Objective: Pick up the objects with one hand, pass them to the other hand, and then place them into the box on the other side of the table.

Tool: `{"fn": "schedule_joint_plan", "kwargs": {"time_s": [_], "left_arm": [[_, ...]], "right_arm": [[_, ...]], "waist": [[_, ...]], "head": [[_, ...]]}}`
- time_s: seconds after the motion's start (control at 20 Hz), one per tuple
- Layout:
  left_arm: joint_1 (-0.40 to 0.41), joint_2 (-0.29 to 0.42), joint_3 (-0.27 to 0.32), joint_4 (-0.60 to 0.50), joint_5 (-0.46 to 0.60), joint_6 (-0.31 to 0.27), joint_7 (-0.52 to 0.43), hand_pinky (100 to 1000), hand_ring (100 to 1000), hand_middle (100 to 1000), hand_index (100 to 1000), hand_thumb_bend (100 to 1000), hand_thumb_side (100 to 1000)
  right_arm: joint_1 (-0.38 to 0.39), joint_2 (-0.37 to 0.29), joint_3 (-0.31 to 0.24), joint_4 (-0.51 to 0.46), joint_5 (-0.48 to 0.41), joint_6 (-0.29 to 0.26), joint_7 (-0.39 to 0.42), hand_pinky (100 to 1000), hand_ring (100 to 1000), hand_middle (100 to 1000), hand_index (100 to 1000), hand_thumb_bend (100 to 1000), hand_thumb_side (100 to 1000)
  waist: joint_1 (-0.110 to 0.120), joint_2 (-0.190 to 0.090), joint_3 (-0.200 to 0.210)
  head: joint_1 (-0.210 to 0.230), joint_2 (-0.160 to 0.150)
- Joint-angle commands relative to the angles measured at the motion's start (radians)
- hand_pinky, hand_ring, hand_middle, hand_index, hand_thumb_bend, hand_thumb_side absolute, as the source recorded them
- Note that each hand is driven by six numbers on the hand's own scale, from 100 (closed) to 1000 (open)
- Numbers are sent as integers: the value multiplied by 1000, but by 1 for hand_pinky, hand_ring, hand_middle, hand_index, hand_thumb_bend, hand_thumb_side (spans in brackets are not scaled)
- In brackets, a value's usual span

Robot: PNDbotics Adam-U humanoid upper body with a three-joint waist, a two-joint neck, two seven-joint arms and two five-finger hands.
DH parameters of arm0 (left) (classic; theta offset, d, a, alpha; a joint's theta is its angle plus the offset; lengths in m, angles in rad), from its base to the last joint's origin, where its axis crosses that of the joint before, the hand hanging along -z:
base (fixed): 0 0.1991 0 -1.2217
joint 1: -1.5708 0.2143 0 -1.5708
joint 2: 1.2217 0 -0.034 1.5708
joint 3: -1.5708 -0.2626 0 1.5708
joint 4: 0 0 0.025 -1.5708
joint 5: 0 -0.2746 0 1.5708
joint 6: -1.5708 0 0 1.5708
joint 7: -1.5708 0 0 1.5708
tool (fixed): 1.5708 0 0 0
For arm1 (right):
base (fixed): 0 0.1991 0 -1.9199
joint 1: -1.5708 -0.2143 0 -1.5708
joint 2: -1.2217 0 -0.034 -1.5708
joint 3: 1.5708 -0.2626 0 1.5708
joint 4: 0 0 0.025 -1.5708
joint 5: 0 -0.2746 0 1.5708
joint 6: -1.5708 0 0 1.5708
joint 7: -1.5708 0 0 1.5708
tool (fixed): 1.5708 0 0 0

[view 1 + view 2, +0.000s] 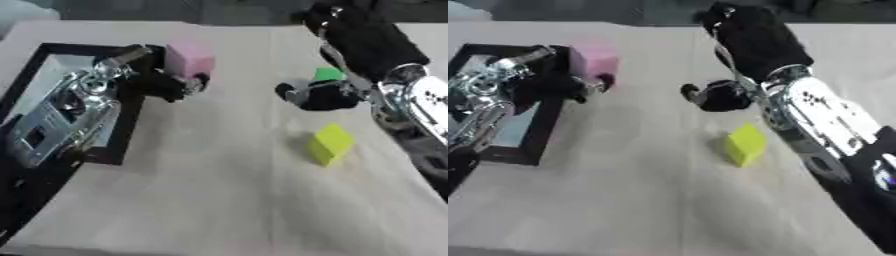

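One pink cube (189, 59) — between left fingers (188, 84)

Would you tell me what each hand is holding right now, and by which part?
The left hand pinches the pink block at its lower edge. The right hand holds nothing visible.

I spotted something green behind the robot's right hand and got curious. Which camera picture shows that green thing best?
The left eye view: a bit of the green block peeks out above the right hand. In the right eye view the arm and hand cover it completely, so nothing green shows there.
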Motion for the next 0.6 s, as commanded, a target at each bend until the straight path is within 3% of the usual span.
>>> {"fn": "schedule_joint_plan", "kwargs": {"time_s": [0.05,0.3,0.35,0.6], "left_arm": [[22,72,56,-29,-4,24,70,663,625,496,592,100,123],[35,82,65,-37,7,20,87,663,625,496,592,100,123],[44,91,73,-28,3,22,94,664,630,499,596,100,113],[149,154,162,33,13,-15,150,668,636,504,600,100,111]], "right_arm": [[-5,-41,-40,-30,-20,23,-29,780,749,751,857,599,383],[-1,-46,-45,-31,-33,31,-46,780,749,751,857,599,383],[1,-53,-54,-29,-28,36,-52,791,751,744,828,542,320],[26,-71,-169,-76,12,105,-124,791,750,744,824,540,298]], "waist": [[9,-52,1],[9,-51,1],[9,-49,5],[0,-42,5]], "head": [[0,-15],[0,-15],[-1,-16],[17,-18]]}}
